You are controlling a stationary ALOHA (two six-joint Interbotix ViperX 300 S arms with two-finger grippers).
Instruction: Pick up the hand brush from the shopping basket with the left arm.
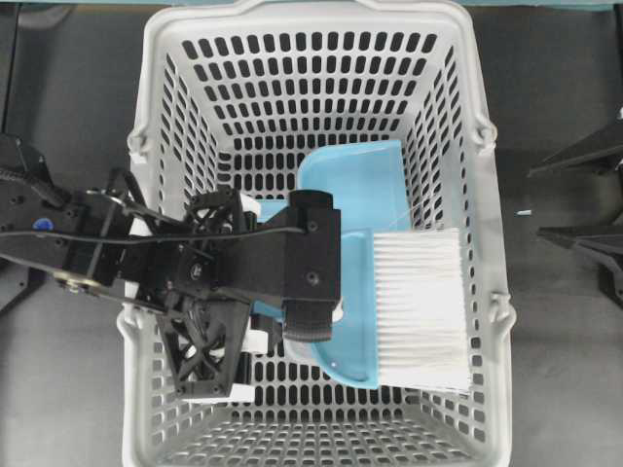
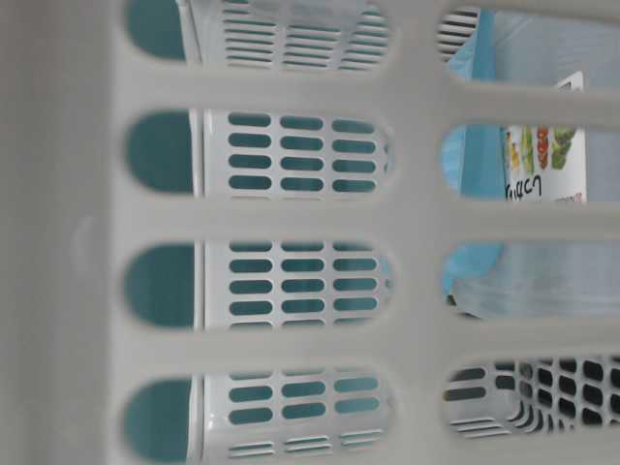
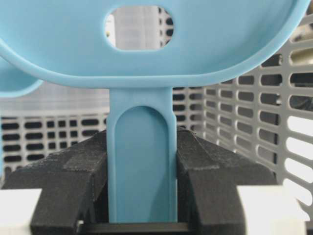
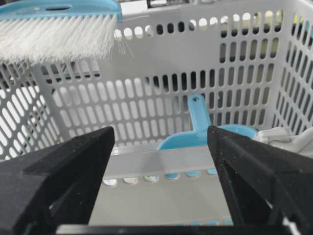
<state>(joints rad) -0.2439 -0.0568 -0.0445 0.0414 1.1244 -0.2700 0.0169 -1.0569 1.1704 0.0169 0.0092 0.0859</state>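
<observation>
Black lattice of the left arm (image 1: 146, 263) reached in over the left rim of the shopping basket (image 1: 161, 117), its left gripper (image 3: 142, 171) clamped on the thin handle of the hand brush (image 1: 414, 306). In the left wrist view both black fingers (image 3: 68, 171) pressed against the light-blue stem, one on each side, the brush head looming above with its oval hole. From overhead the white bristles fanned out to the right of the wrist, near the basket's right wall, lying over the lower part of the light-blue dustpan (image 1: 365, 190). The dustpan sat in the basket's middle, its upper half uncovered, the rest hidden under brush and gripper. The right wrist view showed the bristles high up, clear of the basket floor, and the dustpan's handle poking up behind the near wall. Farther right, outside the basket, the right gripper (image 4: 161, 181) hung wide apart above the dark table (image 1: 565, 389), holding nothing. The table-level view was mostly blocked by blurred basket slots.
</observation>
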